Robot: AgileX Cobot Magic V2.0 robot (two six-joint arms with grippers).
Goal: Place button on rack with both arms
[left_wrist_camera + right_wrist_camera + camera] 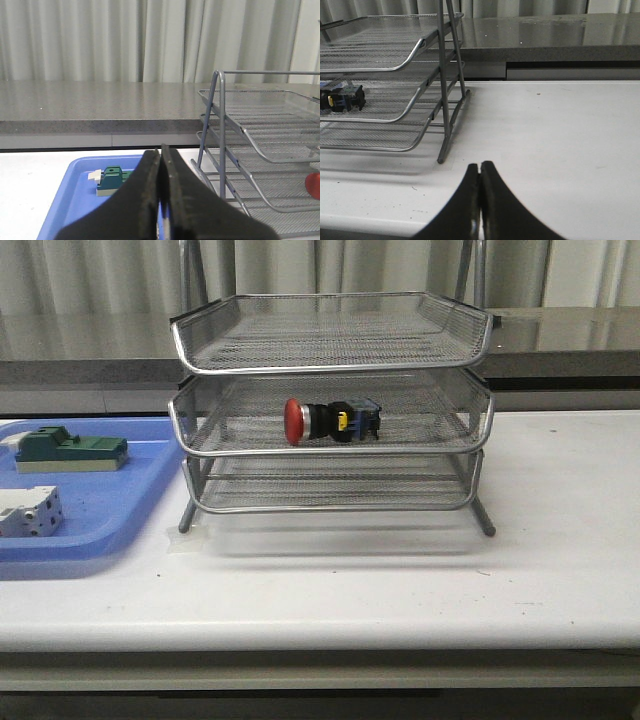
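Rack (330,365): three-tier silver wire mesh, standing on white table (560,540).
Button (332,421): red cap, silver collar, black body with yellow and blue bits; lying sideways on middle tier.
Left gripper (160,200): fingers pressed together, empty.
Right gripper (480,200): fingers pressed together, empty, above table.

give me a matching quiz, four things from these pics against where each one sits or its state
Things:
1. button
2. green block
3. left claw
4. rack

Places or states:
A. shut, holding nothing
B. on the white table, right of the blue tray
C. on the rack's middle tier, lying on its side
D. in the blue tray

Pairs: 1-C, 2-D, 3-A, 4-B
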